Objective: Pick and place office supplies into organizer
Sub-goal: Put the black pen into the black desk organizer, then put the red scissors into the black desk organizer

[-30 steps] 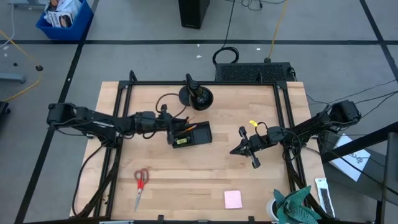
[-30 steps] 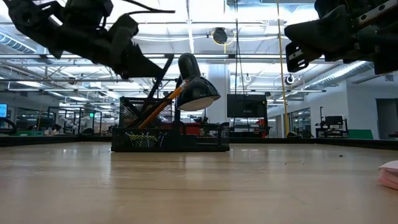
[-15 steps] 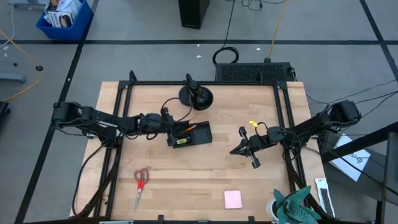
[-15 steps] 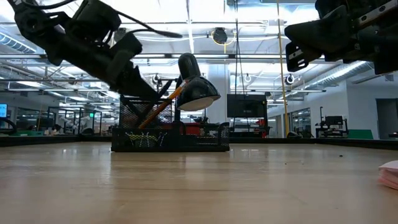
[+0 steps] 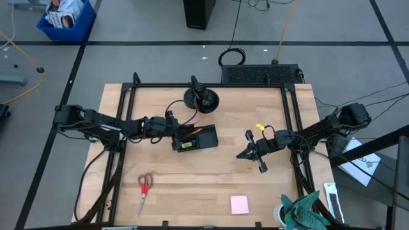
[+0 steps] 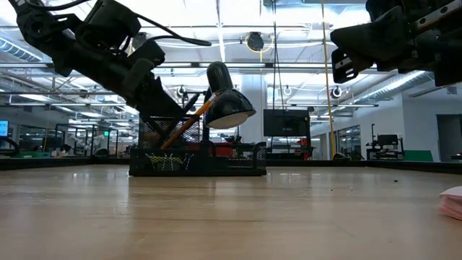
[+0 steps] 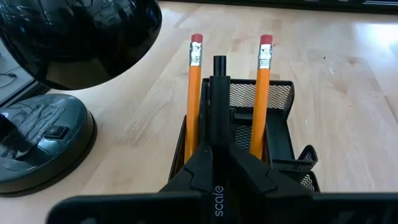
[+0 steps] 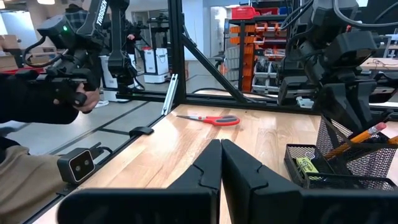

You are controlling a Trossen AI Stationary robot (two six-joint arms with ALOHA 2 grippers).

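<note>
Left tool pinched nearly closed, right tool closed, raised

Robotics lab on an open industrial floor

A wooden table in a black frame stands on grey floor marked with black tape lines; behind it run ceiling strip lights, shelving with orange bins (more rigs stand there too).

The high view looked straight down on the whole pale wooden table. The low view sat at tabletop height, facing level across. The left wrist view hung close over the black mesh desk organizer, toward three o'clock; the right wrist view faced nine o'clock. All shared that organizer.
</note>
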